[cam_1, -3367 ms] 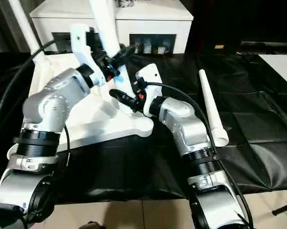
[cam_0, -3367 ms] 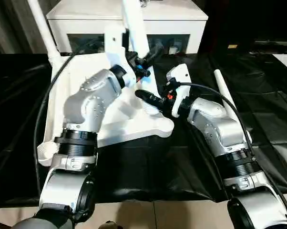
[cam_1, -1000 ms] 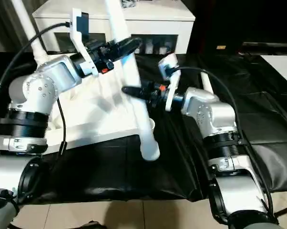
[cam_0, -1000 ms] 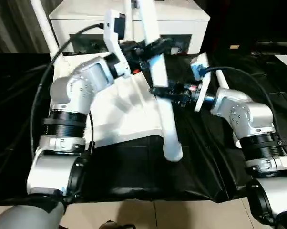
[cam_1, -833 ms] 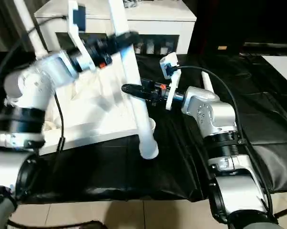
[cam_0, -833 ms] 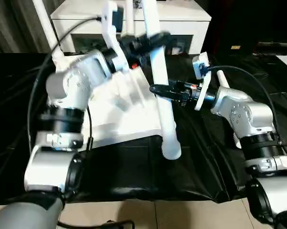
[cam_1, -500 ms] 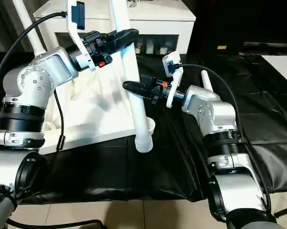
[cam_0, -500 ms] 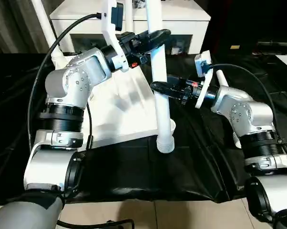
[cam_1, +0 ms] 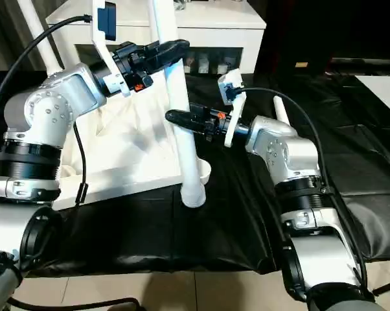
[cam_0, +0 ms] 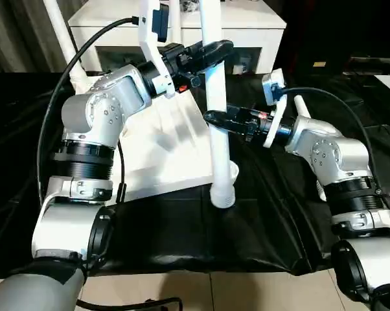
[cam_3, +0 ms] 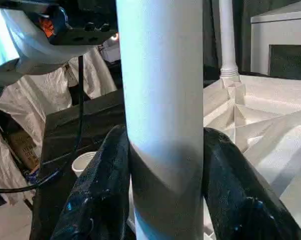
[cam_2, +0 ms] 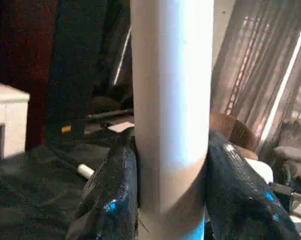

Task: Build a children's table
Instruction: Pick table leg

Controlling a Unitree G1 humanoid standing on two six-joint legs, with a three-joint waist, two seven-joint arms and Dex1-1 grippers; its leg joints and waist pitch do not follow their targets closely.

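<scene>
Left eye view: left gripper [cam_0: 211, 50] and right gripper [cam_0: 216, 118] both clamp upright leg [cam_0: 219, 139], its foot beside tabletop [cam_0: 175, 146] corner.

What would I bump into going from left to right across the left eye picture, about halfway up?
Left arm → table top → upright leg held by both grippers → right gripper → right arm.

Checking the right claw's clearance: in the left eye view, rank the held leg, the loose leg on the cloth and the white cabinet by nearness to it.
1. Held leg: gripped in the right claw.
2. Loose leg: on the cloth, behind the right forearm.
3. White cabinet: farthest, at the back.
</scene>
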